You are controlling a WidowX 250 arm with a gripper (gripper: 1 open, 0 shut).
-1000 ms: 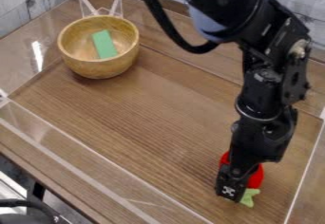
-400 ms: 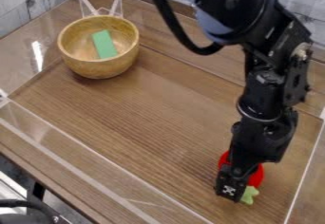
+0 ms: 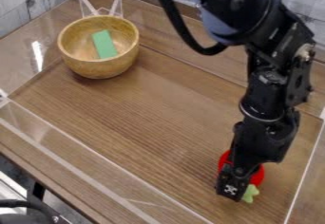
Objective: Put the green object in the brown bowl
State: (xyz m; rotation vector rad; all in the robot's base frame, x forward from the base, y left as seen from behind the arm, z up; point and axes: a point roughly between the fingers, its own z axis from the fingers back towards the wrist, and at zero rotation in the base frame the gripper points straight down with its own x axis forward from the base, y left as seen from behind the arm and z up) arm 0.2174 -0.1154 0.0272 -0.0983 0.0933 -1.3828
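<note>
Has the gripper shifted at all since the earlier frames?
No. The gripper sits at the same spot on the table, over the red thing and equally far from the bowl.

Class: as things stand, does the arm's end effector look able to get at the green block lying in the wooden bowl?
Probably yes: the green block lies uncovered in the open-topped brown bowl, and nothing stands between it and the end effector.

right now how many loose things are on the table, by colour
brown: 1, the bowl
green: 1, the block lying in the bowl
red with some green: 1, a small thing under the gripper, mostly hidden
total: 3
</note>
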